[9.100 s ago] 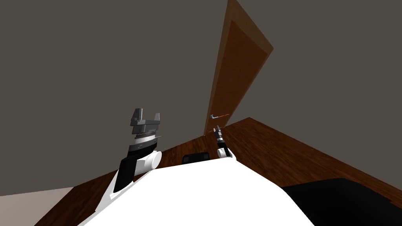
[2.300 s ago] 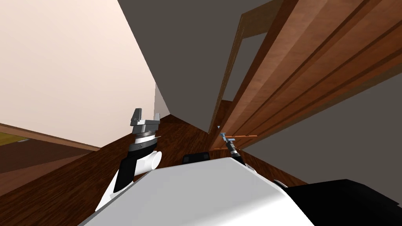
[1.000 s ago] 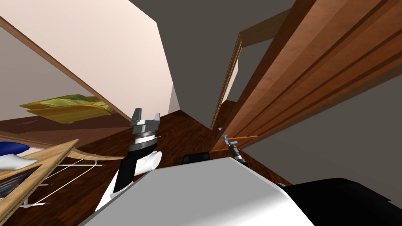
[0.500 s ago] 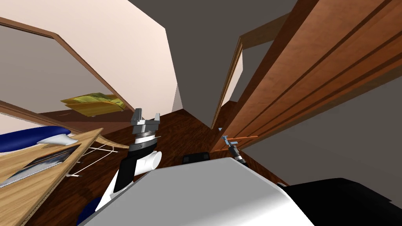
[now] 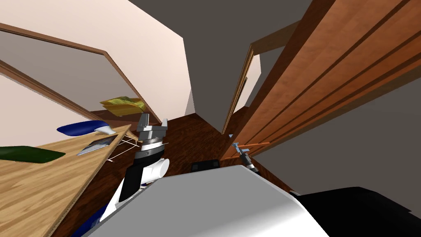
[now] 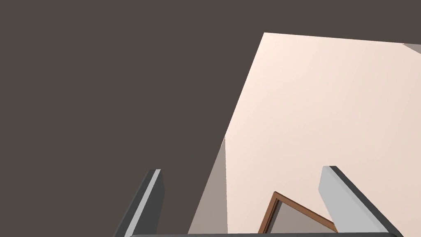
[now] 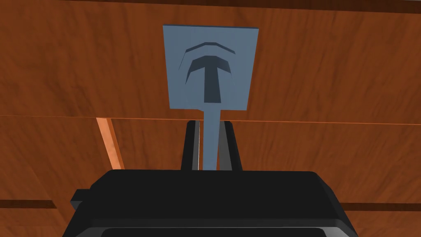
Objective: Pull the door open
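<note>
The brown wooden door (image 5: 329,74) stands swung out on my right and runs up to the top right corner. Its blue-grey handle (image 5: 235,145) sits low on the door's near edge. In the right wrist view, the handle's square plate (image 7: 210,66) lies flat on the door panel (image 7: 337,82). My right gripper (image 7: 210,144) is shut on the handle's thin lever (image 7: 211,135), with one finger pressed against each side. My left gripper (image 5: 152,123) is raised in front of my chest, away from the door, open with nothing in it (image 6: 246,197).
A light wooden table (image 5: 45,185) slants in at the left, bearing a dark green thing (image 5: 28,154), a blue thing (image 5: 80,127) and a flat booklet (image 5: 96,145). A yellow thing (image 5: 121,105) lies beyond it. The door frame (image 5: 243,78) and dark wood floor (image 5: 193,133) are ahead.
The whole head view has swung, so I have turned. The table and the things on it have slid further in from the left. My right gripper stays shut on the lever; the left arm keeps its pose.
</note>
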### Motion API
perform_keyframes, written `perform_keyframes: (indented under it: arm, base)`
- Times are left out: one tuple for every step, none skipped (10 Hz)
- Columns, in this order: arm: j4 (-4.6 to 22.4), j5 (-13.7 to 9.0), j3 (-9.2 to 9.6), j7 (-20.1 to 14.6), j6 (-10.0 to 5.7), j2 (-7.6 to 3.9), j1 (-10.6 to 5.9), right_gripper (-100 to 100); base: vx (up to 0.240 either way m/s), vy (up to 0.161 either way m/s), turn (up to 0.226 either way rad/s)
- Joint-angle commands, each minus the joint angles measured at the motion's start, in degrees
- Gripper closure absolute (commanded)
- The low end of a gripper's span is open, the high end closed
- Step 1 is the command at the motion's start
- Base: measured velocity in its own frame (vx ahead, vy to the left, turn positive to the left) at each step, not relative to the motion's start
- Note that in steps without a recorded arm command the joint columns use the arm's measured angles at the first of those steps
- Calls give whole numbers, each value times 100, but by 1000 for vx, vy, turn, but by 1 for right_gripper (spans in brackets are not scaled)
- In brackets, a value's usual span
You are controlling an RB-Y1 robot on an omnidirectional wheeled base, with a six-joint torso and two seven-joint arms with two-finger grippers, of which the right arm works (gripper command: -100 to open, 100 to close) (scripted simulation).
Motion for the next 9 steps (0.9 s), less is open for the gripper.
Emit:
perform_keyframes:
  arm:
    - [52, -22, 25, -21, -69, -20, -9, 100]
    - [86, -32, 49, -33, -104, -26, -17, 100]
    - [109, -40, 65, -41, -128, -31, -22, 100]
    - [144, -22, 69, -48, -121, -4, -47, 100]
    - [120, 142, -52, -58, 8, 78, -117, 100]
    - [108, 219, -115, -62, 68, 114, -154, 100]
    - [95, 305, -188, -67, 135, 155, -196, 100]
    - [87, 353, -227, -69, 173, 178, -219, 100]
    - [62, 509, -357, -77, 294, 252, -294, 100]
  base:
    - [-220, -63, 136]
    - [-213, -44, 133]
    - [-185, -50, 114]
    - [-76, -22, 25]
    - [-119, -28, 55]
    - [-178, -59, 98]
    - [-182, -55, 81]
    - [-138, -31, 42]
    - [-171, -34, 52]
